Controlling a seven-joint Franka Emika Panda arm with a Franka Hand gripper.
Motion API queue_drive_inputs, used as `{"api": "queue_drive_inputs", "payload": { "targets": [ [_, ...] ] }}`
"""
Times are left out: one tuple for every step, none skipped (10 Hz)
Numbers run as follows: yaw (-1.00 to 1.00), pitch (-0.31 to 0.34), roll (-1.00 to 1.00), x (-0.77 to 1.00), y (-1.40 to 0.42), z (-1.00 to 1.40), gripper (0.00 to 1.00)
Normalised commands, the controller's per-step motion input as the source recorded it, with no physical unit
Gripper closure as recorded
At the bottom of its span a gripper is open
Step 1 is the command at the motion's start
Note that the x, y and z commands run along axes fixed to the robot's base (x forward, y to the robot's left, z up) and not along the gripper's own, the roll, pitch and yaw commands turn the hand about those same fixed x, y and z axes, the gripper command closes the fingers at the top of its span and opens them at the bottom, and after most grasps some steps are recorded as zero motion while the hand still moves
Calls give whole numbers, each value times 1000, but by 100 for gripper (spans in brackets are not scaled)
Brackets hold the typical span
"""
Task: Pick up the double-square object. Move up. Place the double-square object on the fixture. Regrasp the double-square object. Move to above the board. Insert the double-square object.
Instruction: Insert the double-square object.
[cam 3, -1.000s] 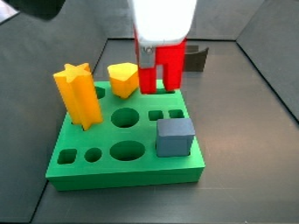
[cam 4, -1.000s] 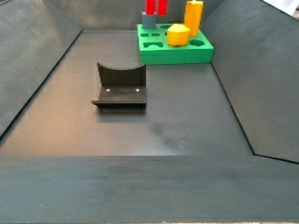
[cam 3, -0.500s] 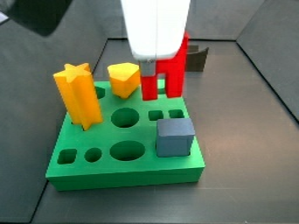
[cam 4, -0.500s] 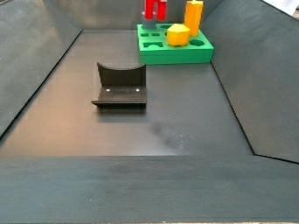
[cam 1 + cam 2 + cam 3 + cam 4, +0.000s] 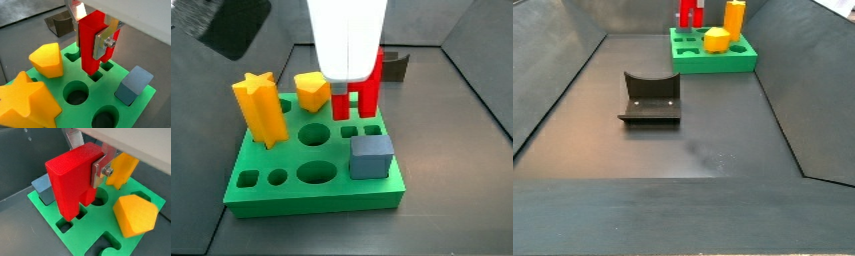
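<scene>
Gripper [image 5: 100, 36]: over the green board [image 5: 271, 195], silver fingers [image 5: 107, 41] clamped on the red double-square object [image 5: 91, 42], which hangs upright with its two legs above the board's paired square holes. Far finger hidden behind the block in both wrist views. Fixture [image 5: 649, 98]: well apart on the floor. Gripper cut off above in a side view [image 5: 350, 60].

The gripper [image 5: 352, 78] hangs over the far part of the dark grey tabletop [image 5: 458, 150]. Just beside it in a side view stands a short yellow faceted plastic prism [image 5: 311, 90], upright. Farther out on that same side, and nearer the camera, a tall yellow star-shaped plastic prism [image 5: 259, 108] stands upright, apart from the gripper. A grey-blue plastic cube [image 5: 372, 156] sits in front of the gripper, lower down and well clear of it.
</scene>
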Motion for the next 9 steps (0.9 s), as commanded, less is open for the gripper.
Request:
{"api": "queue_drive_inputs", "payload": {
  "targets": [
    [0,-21,69,289,-86,-566,100],
    [0,-16,70,357,-114,-609,100],
    [0,-29,83,323,-103,-671,100],
    [0,-41,110,254,-71,-714,100],
    [0,-36,121,223,-14,-720,100],
    [6,-27,140,209,0,-714,100],
    [26,-4,169,140,0,-709,100],
    [54,-4,164,0,0,-606,100],
    [0,0,0,0,-6,-106,100]
  ]
}}
